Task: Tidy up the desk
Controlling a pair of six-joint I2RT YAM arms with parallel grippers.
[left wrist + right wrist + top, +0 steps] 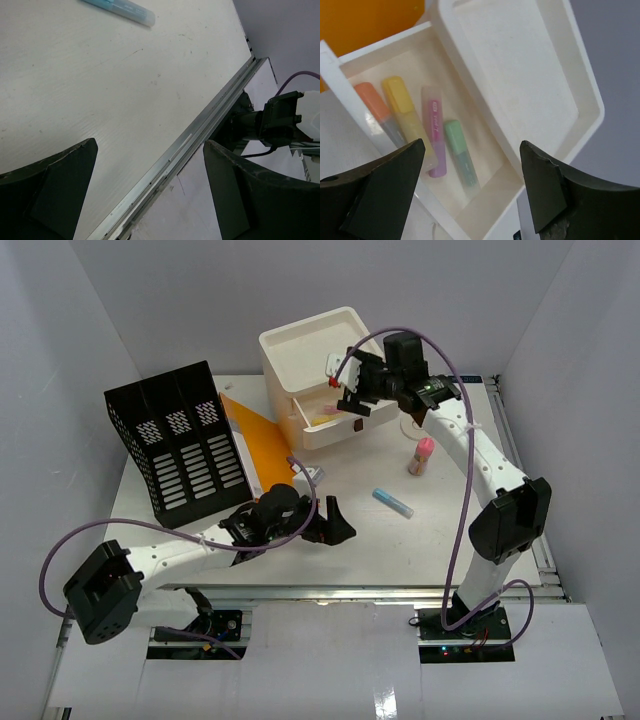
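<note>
The white desk [350,550] holds a blue highlighter [393,502] lying flat right of centre and a pink-capped marker [421,455] standing upright. My left gripper [340,520] is open and empty, low over the desk left of the blue highlighter. In the left wrist view [150,144] it spans the metal front rail [200,135], and the blue highlighter [120,9] lies at the top. My right gripper [343,386] is open and empty above the open top drawer [485,210] of the cream drawer box [315,360]. The drawer holds orange [370,100], yellow [405,107], pink [434,130] and green [460,155] highlighters.
A black mesh file organizer [180,440] stands at the back left. An orange folder [255,430] lies between it and the drawer box. White walls close in the left, back and right sides.
</note>
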